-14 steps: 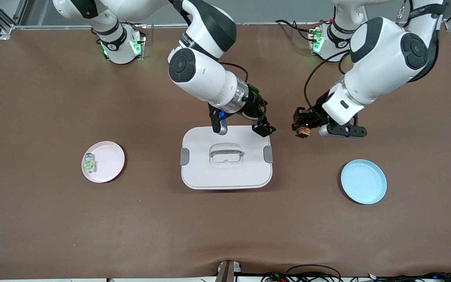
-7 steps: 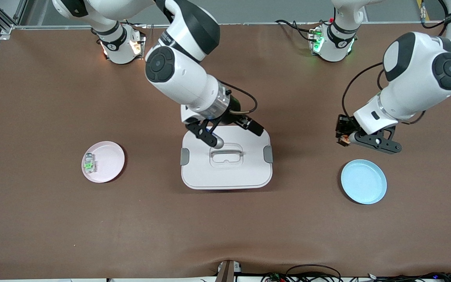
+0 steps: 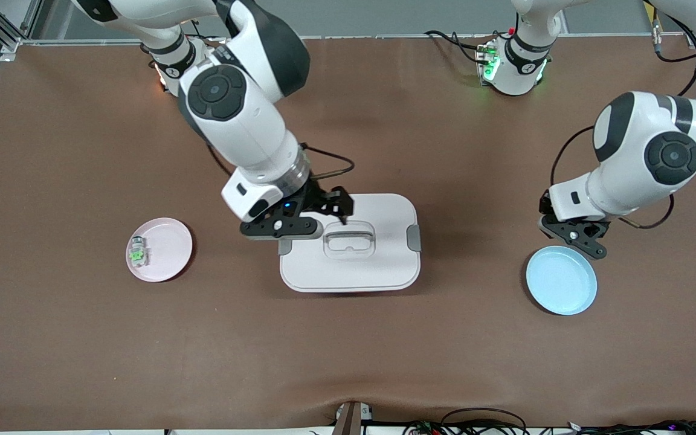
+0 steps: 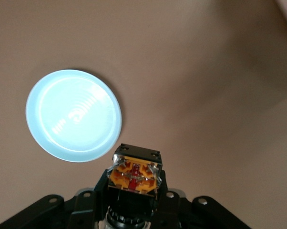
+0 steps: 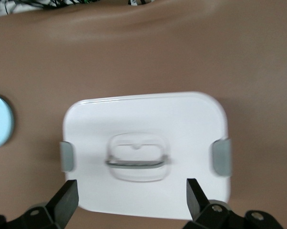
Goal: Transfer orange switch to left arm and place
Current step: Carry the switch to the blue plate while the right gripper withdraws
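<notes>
The orange switch [image 4: 134,171] is a small black block with an orange face, held in my left gripper [image 4: 134,183], which is shut on it. In the front view the left gripper [image 3: 558,221] hangs above the table just beside the blue plate [image 3: 561,280], and the switch is hidden under the hand. The plate also shows in the left wrist view [image 4: 73,116]. My right gripper [image 3: 333,208] is open and empty over the edge of the white box [image 3: 378,260] farthest from the front camera. Its fingers [image 5: 67,198] frame the box lid [image 5: 143,119].
A pink plate [image 3: 170,248] toward the right arm's end holds a pale clear part with a green mark [image 3: 138,252]. The box stands mid-table between the two plates, with grey side clips [image 3: 413,237]. Cables lie along the table's near edge.
My left gripper has carried the switch away from the box to beside the blue plate. My right gripper has swung back over the box toward the right arm's end.
</notes>
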`<state>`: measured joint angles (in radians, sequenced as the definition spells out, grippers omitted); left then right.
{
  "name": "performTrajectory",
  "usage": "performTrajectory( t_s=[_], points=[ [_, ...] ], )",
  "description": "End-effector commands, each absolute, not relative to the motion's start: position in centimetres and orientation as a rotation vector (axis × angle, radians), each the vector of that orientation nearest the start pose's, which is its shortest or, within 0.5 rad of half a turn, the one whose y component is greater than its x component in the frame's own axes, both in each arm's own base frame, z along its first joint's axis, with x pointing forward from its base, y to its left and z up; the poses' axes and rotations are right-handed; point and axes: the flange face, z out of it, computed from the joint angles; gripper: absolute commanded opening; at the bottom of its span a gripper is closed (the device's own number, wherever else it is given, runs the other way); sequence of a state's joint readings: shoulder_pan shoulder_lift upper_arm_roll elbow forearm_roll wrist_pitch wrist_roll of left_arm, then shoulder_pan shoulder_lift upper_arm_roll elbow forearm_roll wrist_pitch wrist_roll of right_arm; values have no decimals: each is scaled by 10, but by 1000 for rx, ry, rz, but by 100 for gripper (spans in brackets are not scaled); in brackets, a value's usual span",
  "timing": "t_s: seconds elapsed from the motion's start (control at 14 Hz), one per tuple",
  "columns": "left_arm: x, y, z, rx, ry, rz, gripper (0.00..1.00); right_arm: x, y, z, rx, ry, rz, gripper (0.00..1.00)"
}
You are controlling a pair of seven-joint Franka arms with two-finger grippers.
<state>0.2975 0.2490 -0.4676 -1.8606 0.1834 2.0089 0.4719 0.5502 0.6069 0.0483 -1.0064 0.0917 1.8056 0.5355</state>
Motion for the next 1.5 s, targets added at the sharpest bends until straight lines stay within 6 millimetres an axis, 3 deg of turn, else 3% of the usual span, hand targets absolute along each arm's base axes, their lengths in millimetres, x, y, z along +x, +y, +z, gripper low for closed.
performTrajectory(
  t_s=[0.0,0.21,0.43,0.64,1.0,1.07,1.21,1.29,1.36,1.43],
  points=[
    [618,-47,361,-2799,1294,110,0,628,358,534,-2992,-361,-100,100],
    [633,-22,321,-2706,1567,31,0,644,293,538,-3019,-557,-1,100],
    [643,-3,283,-2594,1798,-36,0,654,232,537,-3051,-461,137,100],
    [645,4,249,-2542,1915,-69,0,656,169,551,-3075,-329,215,100],
    [652,12,217,-2345,2017,-95,0,653,93,572,-3148,-158,261,100],
    [654,15,210,-2357,2015,-95,4,653,79,571,-3145,-138,280,100],
    [655,22,202,-2379,1996,-114,21,655,57,574,-3145,-87,274,100],
    [655,24,202,-2411,1969,-127,65,655,51,574,-3147,-69,271,100],
    [656,25,206,-2416,1959,-134,100,657,44,574,-3144,-53,264,100],
    [657,26,210,-2423,1943,-140,100,658,39,574,-3144,-36,254,100]
  ],
)
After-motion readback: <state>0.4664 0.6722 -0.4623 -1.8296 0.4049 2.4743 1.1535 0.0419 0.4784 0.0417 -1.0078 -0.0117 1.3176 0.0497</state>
